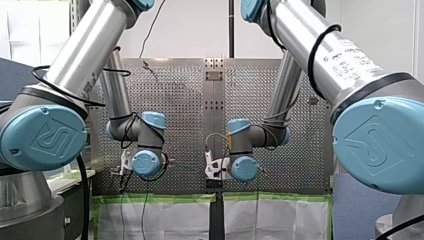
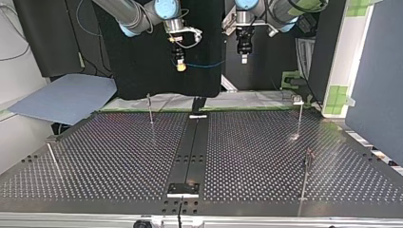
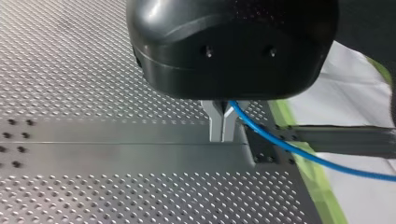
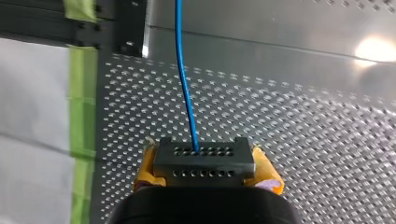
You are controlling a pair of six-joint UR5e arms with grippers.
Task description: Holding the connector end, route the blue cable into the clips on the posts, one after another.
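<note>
Blue cable (image 3: 289, 148), pinched by left gripper (image 3: 222, 122), could be yanked from the connector (image 4: 204, 161) clamped in right gripper (image 2: 179, 65) if overstretched.

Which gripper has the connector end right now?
My right gripper: its yellow-padded fingers clamp the black connector block, with the blue cable running out of it. My left gripper pinches only the cable between metal fingers.

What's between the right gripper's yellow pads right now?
A dark connector with rows of holes, clamped in my right gripper; the blue cable runs out of its front face. The pads cover its sides, and the gripper body hides its rear end.
</note>
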